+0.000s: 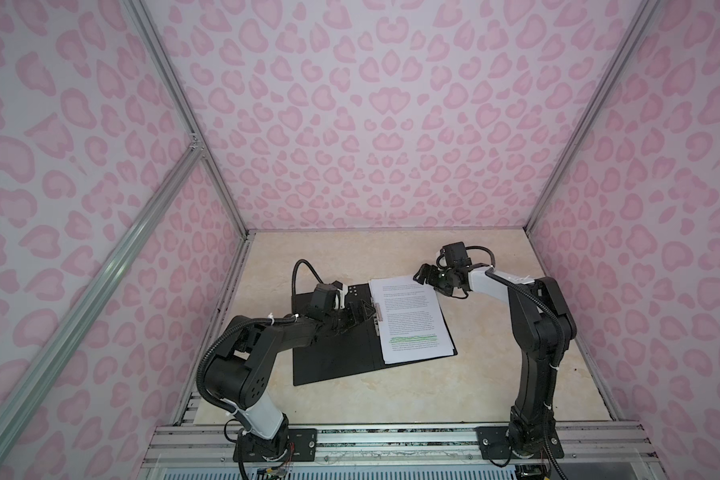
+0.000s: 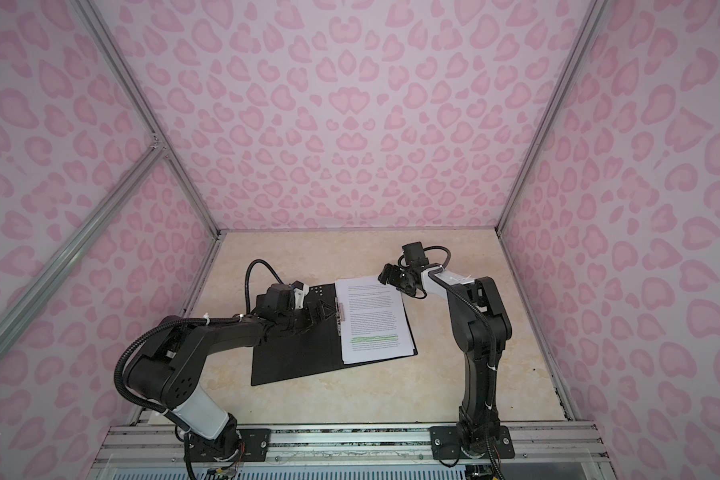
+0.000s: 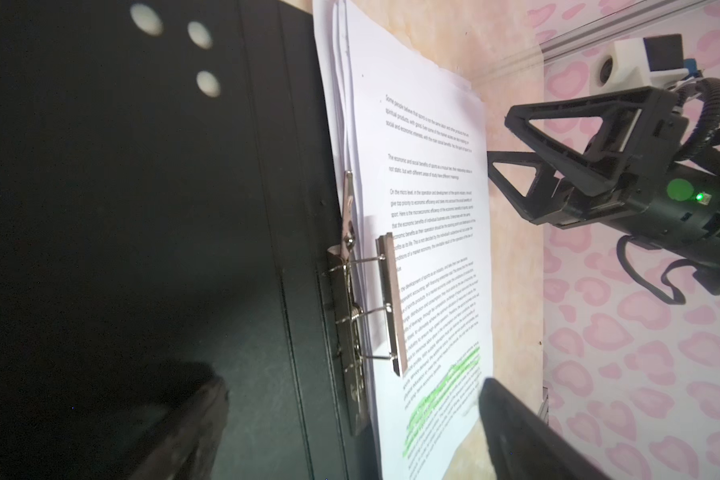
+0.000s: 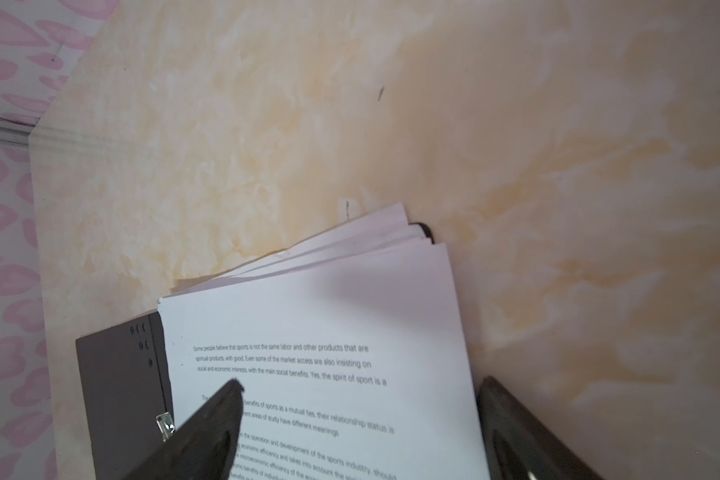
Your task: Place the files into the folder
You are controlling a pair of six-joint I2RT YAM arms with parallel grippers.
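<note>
Folder (image 1: 333,357): lies open on the desk (image 1: 474,374), black inside facing up.
Files (image 1: 412,328): stacked on the folder's right half, with the metal clip (image 3: 389,307) over their inner edge.
Left pincer (image 1: 366,311): released, empty, beside the clip.
Right pincer (image 3: 500,139): released, empty, above the files' far corner.

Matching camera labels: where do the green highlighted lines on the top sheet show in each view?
Both top views: green highlighted lines, near end of the top sheet.
Left wrist: on that sheet, just past the metal clip.
Right wrist: not in it.
Shared landmark: pale dots on the folder.
</note>
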